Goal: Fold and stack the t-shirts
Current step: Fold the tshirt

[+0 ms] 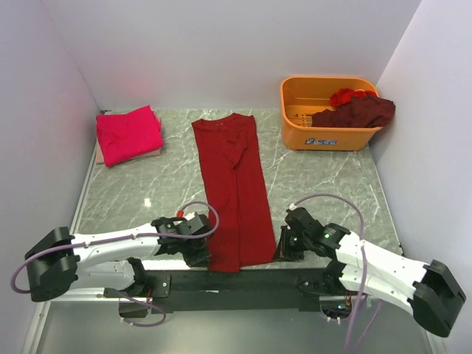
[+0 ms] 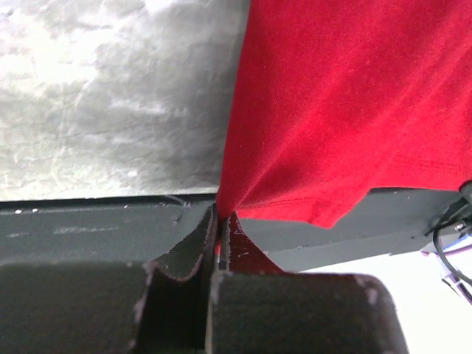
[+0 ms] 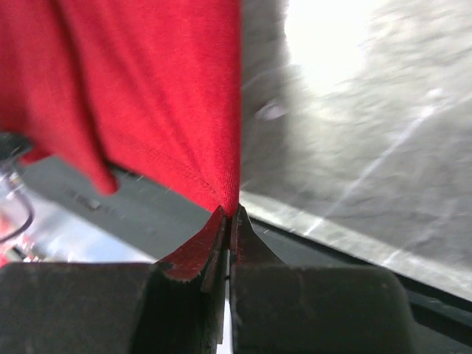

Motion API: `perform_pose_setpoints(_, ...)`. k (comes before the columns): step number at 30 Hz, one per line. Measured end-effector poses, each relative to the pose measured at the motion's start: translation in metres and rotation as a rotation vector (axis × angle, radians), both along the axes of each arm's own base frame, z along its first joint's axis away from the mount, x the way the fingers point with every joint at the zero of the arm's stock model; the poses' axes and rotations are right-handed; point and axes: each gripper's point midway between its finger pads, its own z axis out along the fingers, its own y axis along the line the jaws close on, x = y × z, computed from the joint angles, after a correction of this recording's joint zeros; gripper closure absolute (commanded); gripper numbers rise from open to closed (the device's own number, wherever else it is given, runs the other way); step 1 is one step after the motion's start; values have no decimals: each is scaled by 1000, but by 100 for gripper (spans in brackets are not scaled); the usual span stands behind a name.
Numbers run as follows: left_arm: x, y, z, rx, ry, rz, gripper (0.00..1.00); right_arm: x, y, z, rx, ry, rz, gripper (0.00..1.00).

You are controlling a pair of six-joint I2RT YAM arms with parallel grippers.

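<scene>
While the crimson t-shirt (image 1: 234, 188) lies lengthwise, collar at its far end, left gripper (image 1: 200, 254) clamps its near left hem corner; right gripper (image 1: 285, 251) clamps the right.

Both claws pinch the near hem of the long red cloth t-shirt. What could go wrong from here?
1. Thin grip: the left claw and right claw each hold only a corner tip of the folded dark red cloth t-shirt, so it may slip out on lifting.
2. The folded-in sides lie loose, so an uneven pull could open the lengthwise fold.
3. The hem overhangs the dark rail at the table's near edge and might catch there.
</scene>
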Motion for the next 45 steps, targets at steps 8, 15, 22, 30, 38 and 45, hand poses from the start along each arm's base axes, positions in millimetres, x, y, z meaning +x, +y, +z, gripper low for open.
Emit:
perform_pose_setpoints(8, 1, -8, 15, -96, -50, -32, 99, 1, 10, 16, 76, -47, 29, 100)
perform_pose_setpoints(15, 67, -23, 53, -144, -176, 2, 99, 49, 27, 54, 44, -194, 2, 100)
perform_pose_setpoints(22, 160, -31, 85, -127, -322, 16, 99, 129, 29, 101, 9, -371, -79, 100)
perform_pose_setpoints(30, 257, -32, 108, -99, -436, 61, 99, 200, 37, 112, -31, -417, -116, 100)
perform_pose_setpoints(38, 309, -24, 97, -36, -444, 99, 99, 270, 51, 115, -71, -441, -128, 100)
perform_pose_setpoints(45, 336, 2, 72, 31, -418, 157, 99, 308, 56, 92, -104, -397, -134, 100)
